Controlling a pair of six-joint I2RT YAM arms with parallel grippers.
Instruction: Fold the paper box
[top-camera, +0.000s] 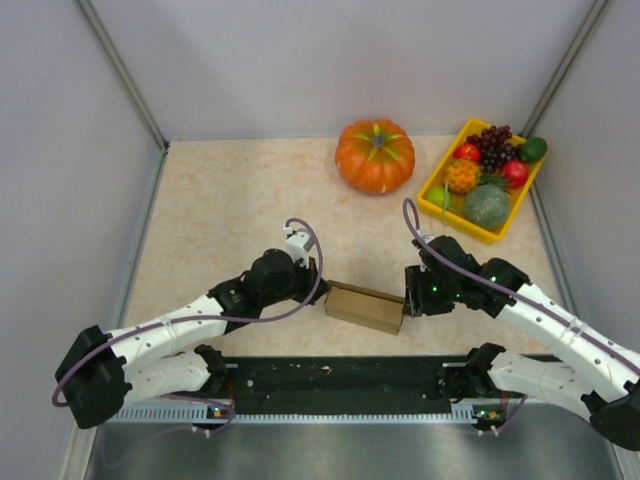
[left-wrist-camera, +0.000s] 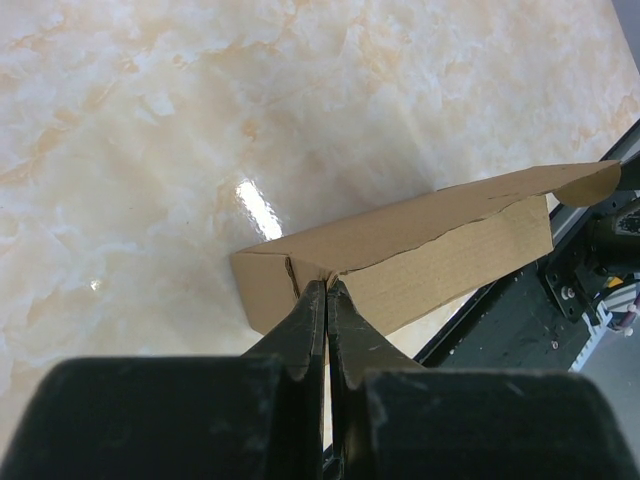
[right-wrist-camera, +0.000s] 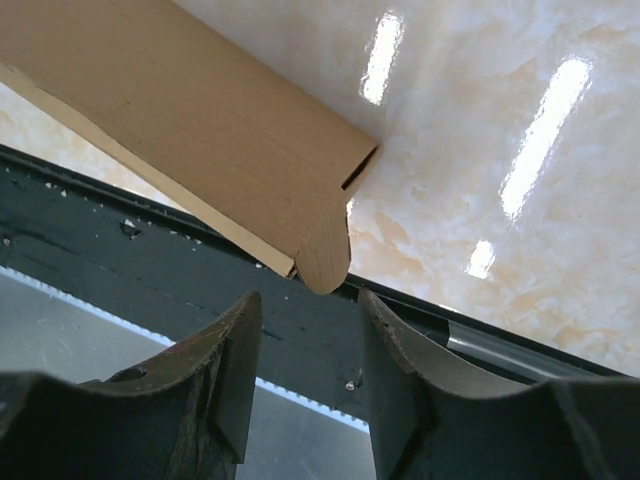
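The paper box (top-camera: 365, 307) is held up above the table (top-camera: 220, 190) by its near edge, between the two arms; the left fingers (left-wrist-camera: 305, 335) are pinched together on its left end; the right fingers (right-wrist-camera: 235, 370) stand apart, the rounded tab (right-wrist-camera: 325, 255) just ahead of them, ungripped. The tab looks next, I judge: hold the left pinch firm as an anchor, close squarely on the tab (cardboard creases easily), and steer it toward the slot (right-wrist-camera: 357, 170). The yellow tray (top-camera: 455, 223) at far right holds grapes (top-camera: 492, 143) and other fruit; the pumpkin (top-camera: 375, 155) sits outside it.
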